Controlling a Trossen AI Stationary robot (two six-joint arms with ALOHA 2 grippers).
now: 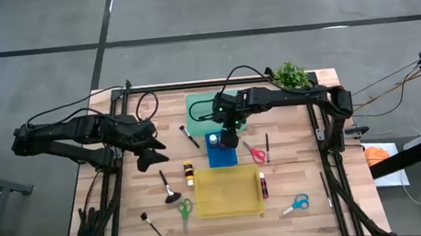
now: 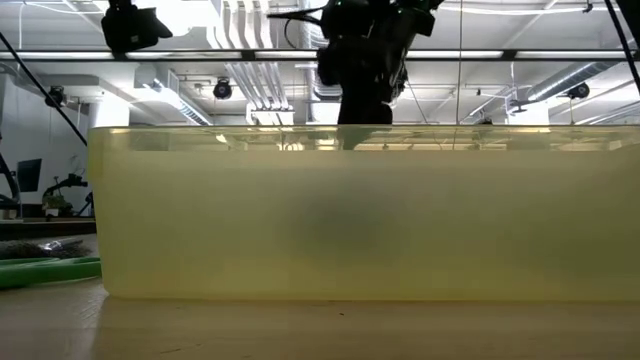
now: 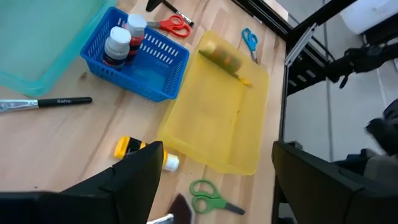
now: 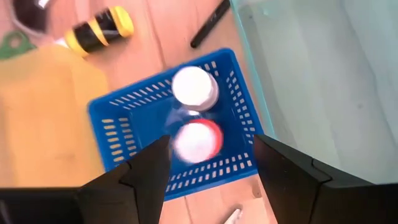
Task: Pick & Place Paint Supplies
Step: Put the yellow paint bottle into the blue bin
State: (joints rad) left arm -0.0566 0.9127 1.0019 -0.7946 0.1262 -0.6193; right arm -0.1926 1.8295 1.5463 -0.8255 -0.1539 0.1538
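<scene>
While the left gripper waits with its fingers spread at nine o'clock on the table, the right gripper hangs over the blue basket, jaws apart and holding nothing. Two white-capped paint bottles stand inside the basket, which sits at twelve o'clock of the yellow tray, just beside it

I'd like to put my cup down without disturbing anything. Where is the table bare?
Bare wood shows at the corner right of the blue scissors and along the edge below the yellow tray. It is crowded mid-table: the right gripper hangs open over the blue basket with two bottles, the red scissors beside it. The left gripper hovers open nearby.
</scene>
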